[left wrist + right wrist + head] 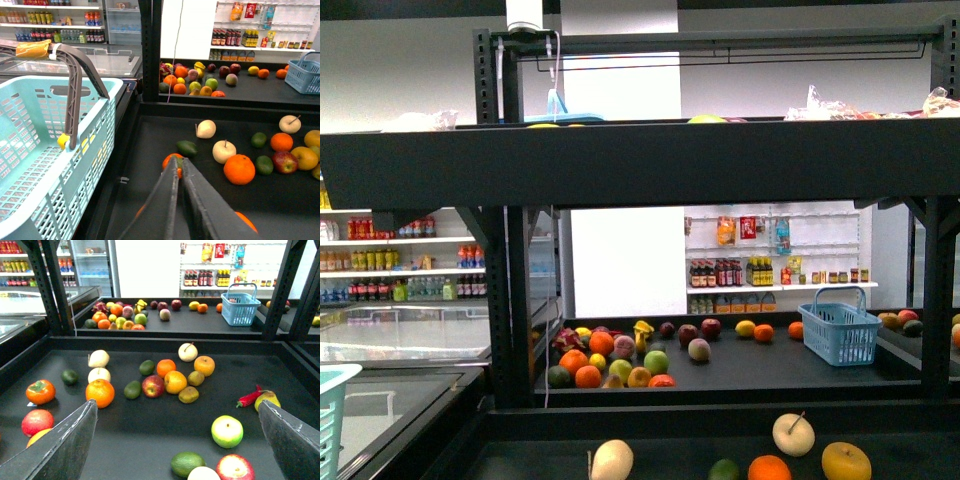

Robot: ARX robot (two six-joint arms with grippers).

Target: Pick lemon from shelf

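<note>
1. The lemon (267, 399), as best I can judge, is the yellow oval at the right of the right wrist view. It lies on the shelf (150, 440), on the near tier, touching a red chili (248, 398) and well apart from the main cluster of fruit.
2. The right gripper (177, 407) is spread wide, with one finger at each lower corner of that view and nothing between them. I read that as ready to straddle a fruit.
3. It faces the middle of the tier, so I would need to swing it towards the lemon.
4. The left gripper (180, 162) has its fingers pressed together and holds nothing. It points at an orange (172, 162), so I take it to be parked.
5. A teal basket (30, 125) stands beside the tier in the left wrist view (presumably for the drop-off).
6. Two yellow-orange apples (175, 381) sit mid-frame in the right wrist view and could be mistaken for the lemon.
</note>
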